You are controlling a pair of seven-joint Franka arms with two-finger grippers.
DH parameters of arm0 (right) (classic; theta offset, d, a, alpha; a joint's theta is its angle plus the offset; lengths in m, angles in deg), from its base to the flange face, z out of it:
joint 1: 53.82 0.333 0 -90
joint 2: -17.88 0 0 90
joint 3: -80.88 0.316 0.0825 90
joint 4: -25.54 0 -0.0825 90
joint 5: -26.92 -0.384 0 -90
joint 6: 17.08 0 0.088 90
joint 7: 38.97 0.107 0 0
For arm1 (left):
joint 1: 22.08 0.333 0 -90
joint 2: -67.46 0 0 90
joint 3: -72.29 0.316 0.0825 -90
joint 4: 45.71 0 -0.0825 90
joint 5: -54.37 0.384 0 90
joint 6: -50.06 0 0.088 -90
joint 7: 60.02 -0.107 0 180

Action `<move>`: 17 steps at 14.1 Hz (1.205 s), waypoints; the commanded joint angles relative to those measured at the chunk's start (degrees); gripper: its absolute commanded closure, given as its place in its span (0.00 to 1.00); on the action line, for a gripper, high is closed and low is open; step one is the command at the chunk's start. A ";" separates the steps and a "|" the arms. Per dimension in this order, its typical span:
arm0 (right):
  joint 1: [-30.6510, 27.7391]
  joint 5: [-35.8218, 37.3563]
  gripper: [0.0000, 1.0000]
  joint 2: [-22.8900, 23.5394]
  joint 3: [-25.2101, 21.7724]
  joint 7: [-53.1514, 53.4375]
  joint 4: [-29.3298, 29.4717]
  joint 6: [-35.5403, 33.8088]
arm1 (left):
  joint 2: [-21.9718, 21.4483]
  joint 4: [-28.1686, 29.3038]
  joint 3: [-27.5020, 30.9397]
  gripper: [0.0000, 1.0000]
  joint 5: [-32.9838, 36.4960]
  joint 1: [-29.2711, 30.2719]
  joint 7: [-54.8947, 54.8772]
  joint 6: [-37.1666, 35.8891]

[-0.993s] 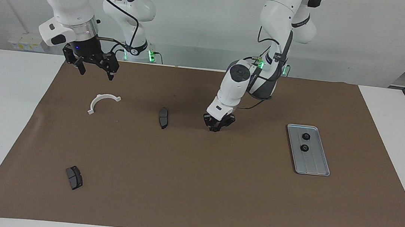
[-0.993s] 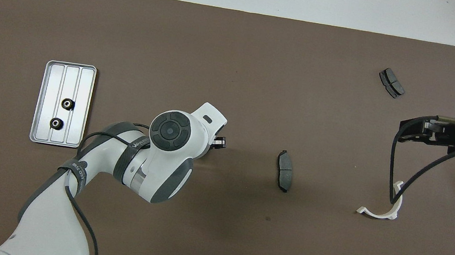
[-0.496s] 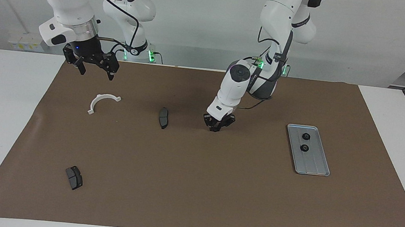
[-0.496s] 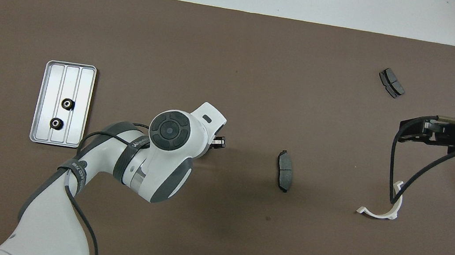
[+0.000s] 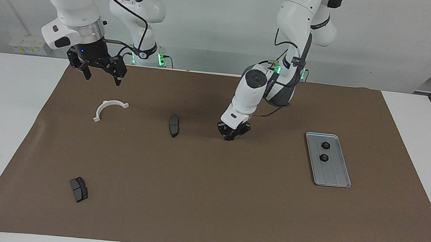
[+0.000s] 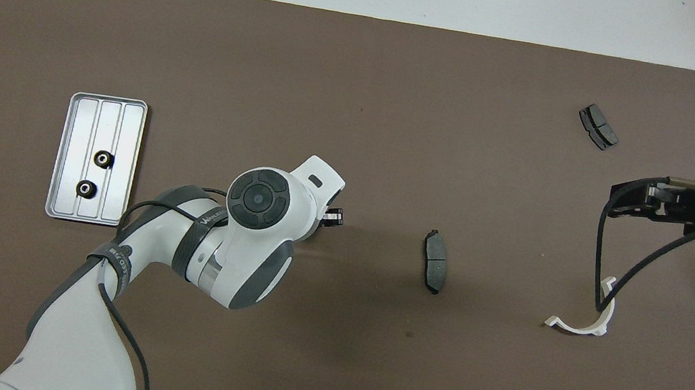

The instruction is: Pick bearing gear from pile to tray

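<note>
My left gripper [image 5: 230, 137] is down at the brown mat near the table's middle, between a dark pad [image 5: 173, 125] and the tray [image 5: 334, 175]. Its fingertips are still closing, and I cannot make out anything between them. In the overhead view the arm's wrist covers that spot. The silver tray [image 6: 123, 143] lies toward the left arm's end and holds two black bearing gears [image 5: 325, 145] [image 5: 323, 157]. The pile's other parts, a white curved bracket [image 5: 104, 105] and a second dark pad [image 5: 79, 189], lie toward the right arm's end. My right gripper [image 5: 101, 78] waits open above the mat near the bracket.
A brown mat [image 5: 207, 200] covers most of the white table. The left arm's elbow and forearm [image 6: 246, 235] hang over the mat between the tray and the middle pad [image 6: 433, 270]. A black cable loops down from the right arm over the bracket [image 6: 573, 329].
The left gripper's fingers have drawn closer together at the mat and barely shifted otherwise. The right arm and the loose parts have not moved.
</note>
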 commanded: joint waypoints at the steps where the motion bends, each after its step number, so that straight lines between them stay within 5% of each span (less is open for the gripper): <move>1: -0.35 -1.39 0.00 -1.04 0.07 -1.43 -0.95 -0.03 | 0.05 0.16 0.47 0.74 -0.90 -0.08 0.20 -0.05; 5: -0.44 -1.39 0.00 -1.13 0.07 -1.43 -0.95 -0.03 | -0.57 -1.76 0.74 0.78 -0.90 1.58 -0.41 -3.46; 10: -0.44 -1.39 0.00 -1.04 0.07 -1.43 -0.95 -0.03 | -2.40 -8.36 0.47 0.83 -0.90 9.66 -4.61 -16.73; 17: -0.79 -1.39 0.00 -1.04 0.07 -1.43 -0.95 -0.03 | -8.83 -7.49 0.91 0.85 -0.90 29.16 -27.79 -28.17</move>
